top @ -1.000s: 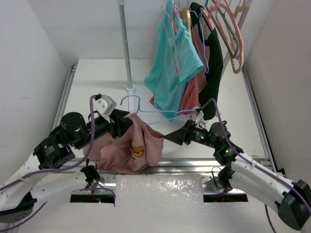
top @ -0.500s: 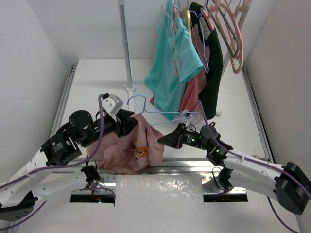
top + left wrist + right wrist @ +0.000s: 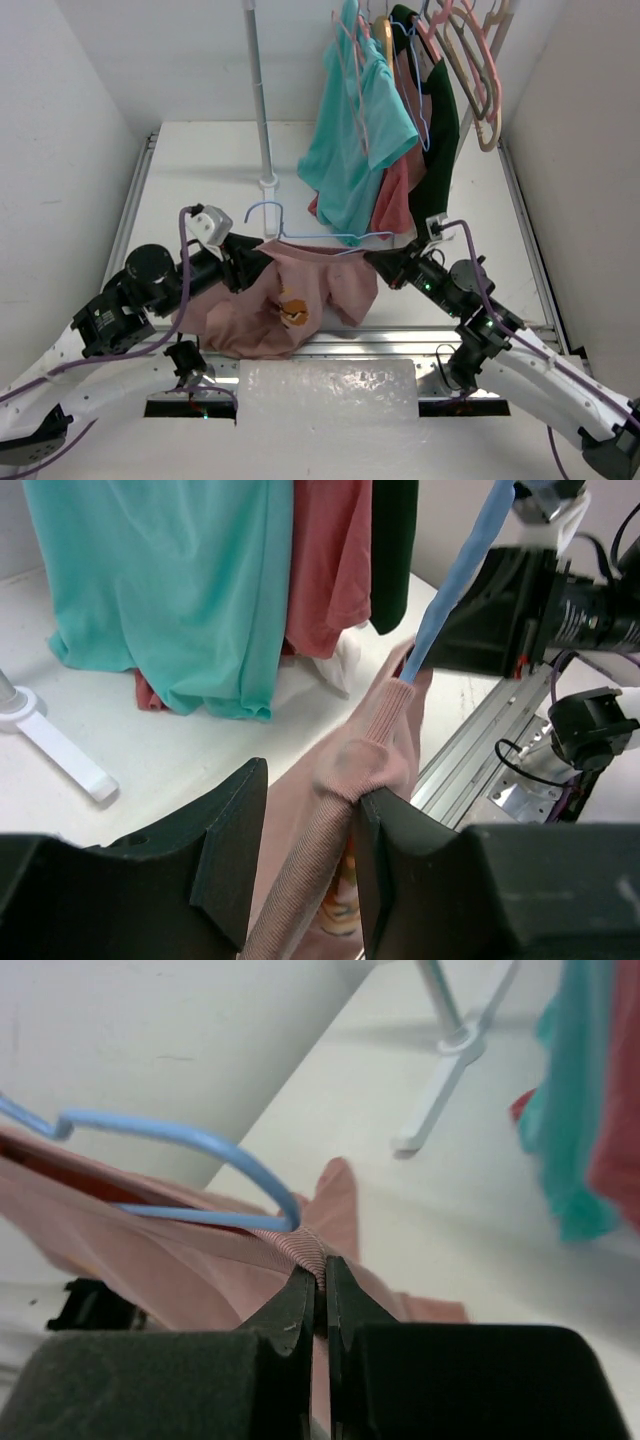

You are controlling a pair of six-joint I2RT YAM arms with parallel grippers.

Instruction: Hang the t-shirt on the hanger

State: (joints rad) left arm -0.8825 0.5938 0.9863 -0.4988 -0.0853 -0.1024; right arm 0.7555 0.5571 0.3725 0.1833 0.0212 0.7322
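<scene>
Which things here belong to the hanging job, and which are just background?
In the job: the t-shirt, the hanger, left fingers, right fingers, both pinching the t-shirt.
Just hanging about: teal t-shirt, coral garment, dark green garment, pink plastic hangers, rack pole.

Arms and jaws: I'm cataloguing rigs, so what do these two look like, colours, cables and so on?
Both look alike. The left arm and the right arm have white lower links, black cylindrical joints toward the wrist, and a purple cable looping along each. A small white camera block sits at each wrist. The jaws are matte black and blocky with flat inner faces.
</scene>
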